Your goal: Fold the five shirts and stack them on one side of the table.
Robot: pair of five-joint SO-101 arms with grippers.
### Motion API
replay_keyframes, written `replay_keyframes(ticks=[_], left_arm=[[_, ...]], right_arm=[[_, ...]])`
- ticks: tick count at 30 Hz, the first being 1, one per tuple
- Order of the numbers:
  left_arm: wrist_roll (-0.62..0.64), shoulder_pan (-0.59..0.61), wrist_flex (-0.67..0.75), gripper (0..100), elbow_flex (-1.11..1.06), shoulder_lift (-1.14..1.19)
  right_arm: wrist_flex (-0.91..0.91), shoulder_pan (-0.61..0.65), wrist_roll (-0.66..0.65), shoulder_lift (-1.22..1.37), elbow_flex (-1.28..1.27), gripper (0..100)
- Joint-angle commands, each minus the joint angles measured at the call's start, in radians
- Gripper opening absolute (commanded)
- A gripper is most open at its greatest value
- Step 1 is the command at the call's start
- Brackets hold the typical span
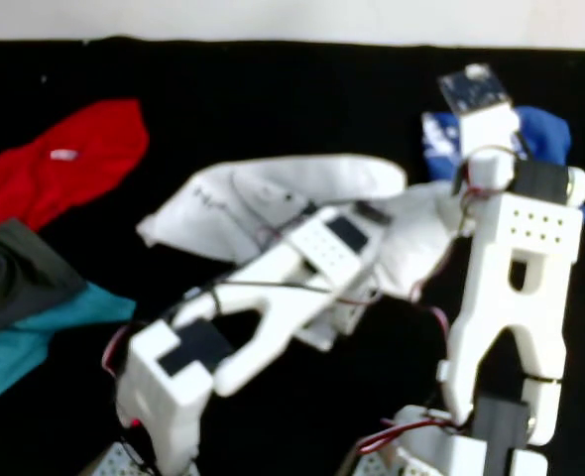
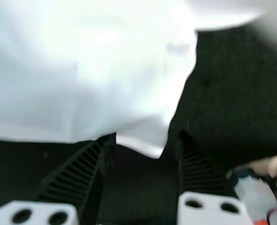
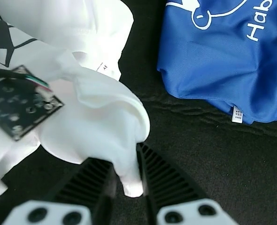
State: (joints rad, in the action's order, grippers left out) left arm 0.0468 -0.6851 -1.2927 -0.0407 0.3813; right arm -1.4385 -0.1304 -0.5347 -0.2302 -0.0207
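White shirt — crumpled, bunched — pinched in the right hand; left hand apparently open.

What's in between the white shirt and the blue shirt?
Nothing but a bare strip of the black table cover lies between the white shirt and the blue shirt, as the right wrist view shows.

Crumpled white fabric shirt with black line print sprawls mid-table, one edge bunched. Far left, a rumpled red fabric shirt. Nearer, a dark grey fabric shirt lies atop a teal fabric shirt. Far right, a blue fabric shirt with white print lies near the white one.
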Motion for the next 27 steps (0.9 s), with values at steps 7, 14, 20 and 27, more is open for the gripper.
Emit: replay_keyframes(ticks=[7,14,20,27], left_arm=[[0.003,0.051,0.064,18,0.013,0.097],[0.003,0.14,-0.055,1,0.071,0.03],[-0.06,0.346,-0.247,1,0.242,-0.084],[-0.269,0.51,-0.402,1,0.532,-0.266]], right_arm=[[0.019,-0.008,-0.008,0.002,-0.004,0.6],[0.143,-0.01,0.11,0.005,-0.119,0.6],[0.312,-0.015,0.141,-0.001,-0.193,0.6],[0.259,0.004,0.146,-0.001,0.147,0.6]])
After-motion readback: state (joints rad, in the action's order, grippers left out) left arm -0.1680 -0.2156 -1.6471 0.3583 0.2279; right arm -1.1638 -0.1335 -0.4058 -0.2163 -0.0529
